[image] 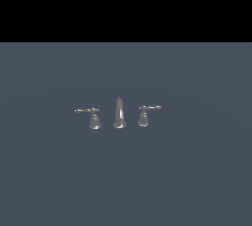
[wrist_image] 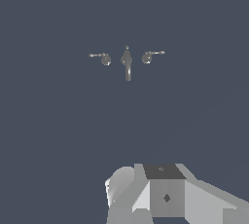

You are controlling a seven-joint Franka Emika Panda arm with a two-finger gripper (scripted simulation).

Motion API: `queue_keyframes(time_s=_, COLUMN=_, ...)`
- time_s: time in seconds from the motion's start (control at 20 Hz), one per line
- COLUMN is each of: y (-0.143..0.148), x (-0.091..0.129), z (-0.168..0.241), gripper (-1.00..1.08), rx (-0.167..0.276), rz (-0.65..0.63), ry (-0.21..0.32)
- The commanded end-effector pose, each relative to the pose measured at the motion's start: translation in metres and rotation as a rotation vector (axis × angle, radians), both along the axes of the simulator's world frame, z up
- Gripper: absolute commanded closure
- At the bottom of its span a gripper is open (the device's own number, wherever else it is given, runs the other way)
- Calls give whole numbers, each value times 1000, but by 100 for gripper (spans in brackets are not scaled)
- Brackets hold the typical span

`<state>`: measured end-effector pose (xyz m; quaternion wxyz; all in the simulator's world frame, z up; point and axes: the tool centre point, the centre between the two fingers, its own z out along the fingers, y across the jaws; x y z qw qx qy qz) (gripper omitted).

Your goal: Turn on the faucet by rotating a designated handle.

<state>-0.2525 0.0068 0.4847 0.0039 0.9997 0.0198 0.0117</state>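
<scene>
The faucet is a small shiny grey metal set on the flat blue-grey floor. Its tall upright spout (image: 118,113) stands in the middle. The handle (image: 144,114) is on the exterior view's right, with a short, slightly up-tilted lever. Its twin tap (image: 92,117) on the exterior view's left has a longer, level lever. The wrist view shows the spout (wrist_image: 127,62), the handle (wrist_image: 148,57) and the twin (wrist_image: 104,58) from above, far off. Only my gripper's grey housing (wrist_image: 165,196) shows there. Its fingers are out of frame. The arm does not appear in the exterior view.
Flat blue-grey ground (image: 126,181) stretches around the faucet on all sides. A black band fills the top of the exterior view. No other objects show.
</scene>
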Motion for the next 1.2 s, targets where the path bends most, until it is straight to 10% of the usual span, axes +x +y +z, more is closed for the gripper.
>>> queue_keyframes(time_s=0.0, y=0, x=0, z=0, gripper=108, rx=0, rz=0, ry=0)
queue_keyframes(time_s=1.15, y=18, x=69, z=-92, gripper=108, rx=8, rz=-337, ry=3)
